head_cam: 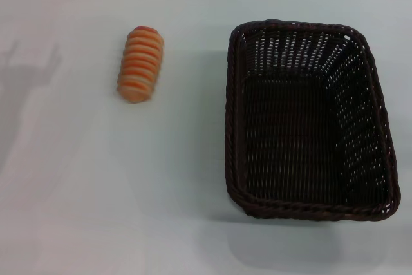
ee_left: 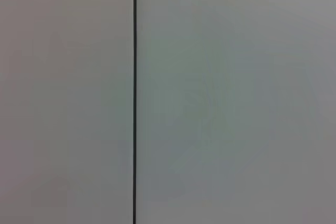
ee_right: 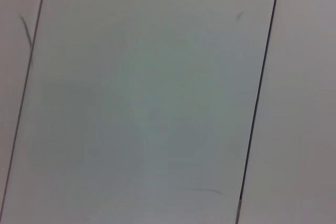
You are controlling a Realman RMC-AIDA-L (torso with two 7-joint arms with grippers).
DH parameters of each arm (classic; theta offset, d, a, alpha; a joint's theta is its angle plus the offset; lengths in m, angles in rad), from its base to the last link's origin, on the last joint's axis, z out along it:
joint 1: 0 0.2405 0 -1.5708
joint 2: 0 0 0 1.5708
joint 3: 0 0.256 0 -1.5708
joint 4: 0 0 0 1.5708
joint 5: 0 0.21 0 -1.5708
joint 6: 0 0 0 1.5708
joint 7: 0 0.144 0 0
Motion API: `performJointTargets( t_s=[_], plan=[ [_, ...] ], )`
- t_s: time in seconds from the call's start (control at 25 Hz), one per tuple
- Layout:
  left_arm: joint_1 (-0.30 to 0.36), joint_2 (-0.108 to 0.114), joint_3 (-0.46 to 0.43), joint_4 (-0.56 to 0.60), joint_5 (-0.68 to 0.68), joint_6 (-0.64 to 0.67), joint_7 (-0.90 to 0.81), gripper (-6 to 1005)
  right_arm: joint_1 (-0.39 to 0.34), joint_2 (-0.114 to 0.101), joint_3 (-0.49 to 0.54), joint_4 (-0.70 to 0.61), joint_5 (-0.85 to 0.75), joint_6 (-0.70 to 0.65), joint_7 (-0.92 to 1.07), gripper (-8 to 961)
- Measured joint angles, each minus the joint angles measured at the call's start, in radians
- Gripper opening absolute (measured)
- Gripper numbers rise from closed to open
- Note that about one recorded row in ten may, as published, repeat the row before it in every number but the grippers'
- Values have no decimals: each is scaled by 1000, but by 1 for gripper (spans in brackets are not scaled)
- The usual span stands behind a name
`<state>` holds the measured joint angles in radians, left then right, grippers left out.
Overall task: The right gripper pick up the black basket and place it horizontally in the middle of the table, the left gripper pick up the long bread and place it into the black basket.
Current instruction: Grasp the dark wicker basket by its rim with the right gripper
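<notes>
On the white counter (head_cam: 84, 191) the black basket (head_cam: 308, 120) stands on the robot's right side, its long axis running away from the robot, so it sits lengthwise rather than crosswise. It is a dark woven wicker piece with a braided rim and openwork sides, and nothing lies inside it. The long bread (head_cam: 140, 64) lies on the counter to the left of the basket and well apart from it, toward the far edge; it is an orange toy loaf with pale cream cross stripes and rounded ends, also pointing away from the robot. The left pincer's fingers are wide apart. The right pincer does not appear in any view, so whether its fingers are apart or together cannot be told. Both wrist views show only pale flat panels divided by thin dark seams.
</notes>
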<state>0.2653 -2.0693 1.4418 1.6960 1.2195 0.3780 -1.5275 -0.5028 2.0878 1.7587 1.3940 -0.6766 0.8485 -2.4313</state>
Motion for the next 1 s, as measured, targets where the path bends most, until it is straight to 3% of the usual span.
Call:
performJointTargets(
  t_s=[0.48, 0.68, 0.84, 1.0],
  plan=[
    [0, 0, -5, 1, 0, 5, -1, 844, 3, 0, -4, 4, -14, -11, 10, 497],
    [0, 0, -18, 1, 0, 16, -1, 844, -6, 0, -5, 61, -120, -81, 88, 496],
    [0, 0, -33, 1, 0, 26, -3, 844, -36, 0, 2, 155, -220, -168, 217, 496],
    [1, 0, -47, -1, 0, 37, -3, 844, -59, -2, 66, 287, -424, -230, 500, 496]
  ],
)
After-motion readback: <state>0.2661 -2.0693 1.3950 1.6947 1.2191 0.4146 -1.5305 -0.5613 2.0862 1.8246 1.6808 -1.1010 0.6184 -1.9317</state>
